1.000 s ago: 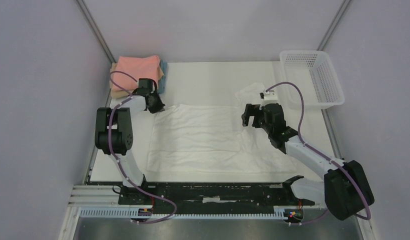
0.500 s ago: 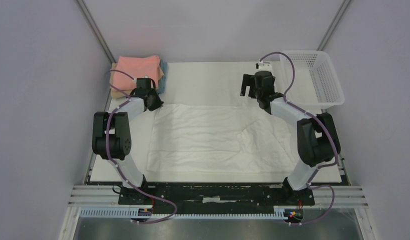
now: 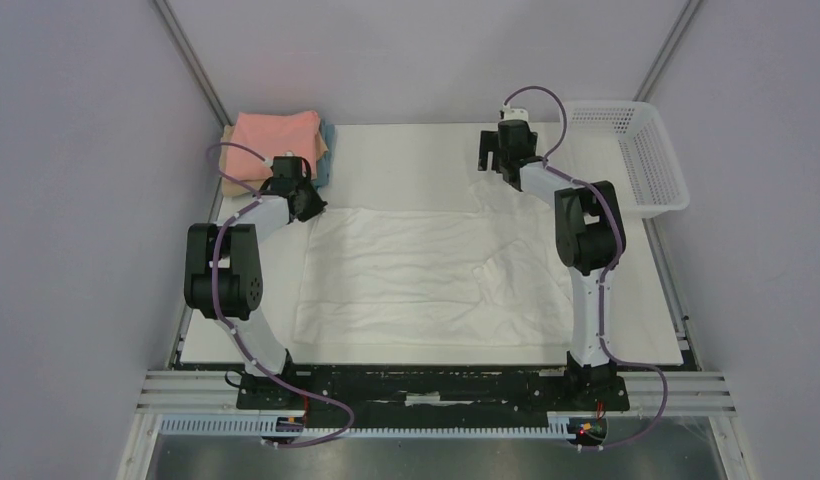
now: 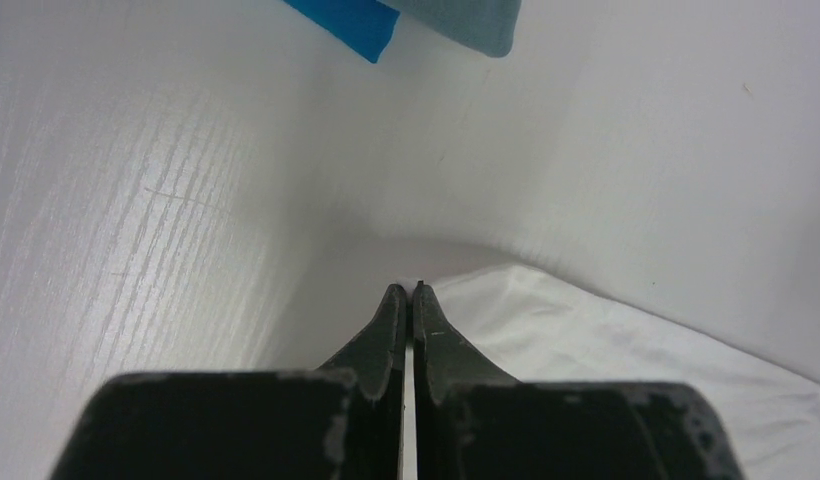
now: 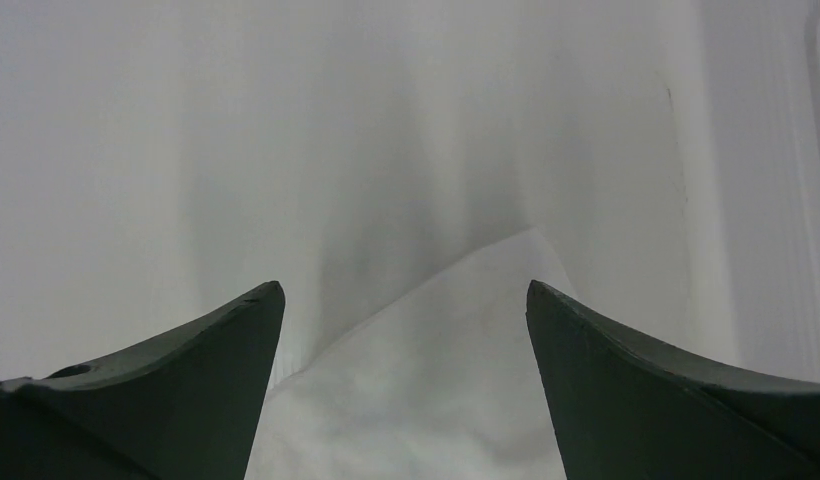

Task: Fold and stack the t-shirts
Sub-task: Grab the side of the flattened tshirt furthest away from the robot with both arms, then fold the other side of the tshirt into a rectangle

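The table is white, and most of its middle is covered by the white shirt. The shirt lies spread flat and is wrinkled, with a fold ridge near its right side.

The basket stands at the far right corner of the table, apart from the shirt.

The stack of folded shirts sits at the far left corner. It has the pink shirt on top, with a tan edge showing at its left and a blue edge at its right.

The left arm reaches to the far left corner of the white shirt, just beside the stack. The fingers of the left gripper are pressed together, with only a thin slit between them. In the left wrist view the cloth comes up to the tips. It seems they pinch this corner, but the cloth between them is not clearly seen.

The right arm is stretched far out, to the far right corner of the shirt. The right gripper is spread wide and holds nothing. In the right wrist view a point of cloth lies on the table between the two fingers, touching neither.
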`<state>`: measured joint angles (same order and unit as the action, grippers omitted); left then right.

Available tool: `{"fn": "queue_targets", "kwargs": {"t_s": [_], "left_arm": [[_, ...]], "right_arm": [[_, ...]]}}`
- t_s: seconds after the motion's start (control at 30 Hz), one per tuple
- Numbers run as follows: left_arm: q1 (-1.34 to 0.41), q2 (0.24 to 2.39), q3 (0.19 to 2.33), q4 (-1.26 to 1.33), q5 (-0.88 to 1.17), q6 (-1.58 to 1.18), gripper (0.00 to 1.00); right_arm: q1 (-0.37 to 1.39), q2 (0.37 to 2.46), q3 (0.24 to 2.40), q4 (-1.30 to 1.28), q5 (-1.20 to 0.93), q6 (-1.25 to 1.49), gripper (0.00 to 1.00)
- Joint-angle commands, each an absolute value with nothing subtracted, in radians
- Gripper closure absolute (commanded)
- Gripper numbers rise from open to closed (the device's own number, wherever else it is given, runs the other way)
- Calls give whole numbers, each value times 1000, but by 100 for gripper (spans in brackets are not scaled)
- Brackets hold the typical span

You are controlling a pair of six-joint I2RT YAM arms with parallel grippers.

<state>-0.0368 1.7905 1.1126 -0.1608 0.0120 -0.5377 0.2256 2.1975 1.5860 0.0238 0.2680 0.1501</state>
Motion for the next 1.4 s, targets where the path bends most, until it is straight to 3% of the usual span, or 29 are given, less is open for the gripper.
{"fn": "queue_targets", "kwargs": {"t_s": [0.0, 0.23, 0.4, 0.5, 0.67, 1.03, 1.37], "left_arm": [[-40, 1767, 1110, -133, -38, -578, 98], [-40, 1766, 1115, -140, -46, -588, 98], [-40, 1766, 1115, -146, -61, -586, 98], [-39, 1777, 1142, -151, -70, -581, 98], [-40, 1828, 1219, -179, -75, -579, 98], [-39, 1843, 1294, -197, -82, -566, 98], [-40, 1729, 1148, -159, -5, -596, 98]], "right_arm": [[215, 2297, 1722, -25, 305, 89, 8], [216, 2272, 1626, -64, 331, 150, 18], [210, 2280, 1604, -50, 285, 172, 44], [209, 2297, 1633, -55, 272, 177, 69], [203, 2317, 1700, -26, 262, 164, 100], [187, 2239, 1714, 77, 121, 120, 100], [194, 1904, 1210, 270, 37, 170, 100]]}}
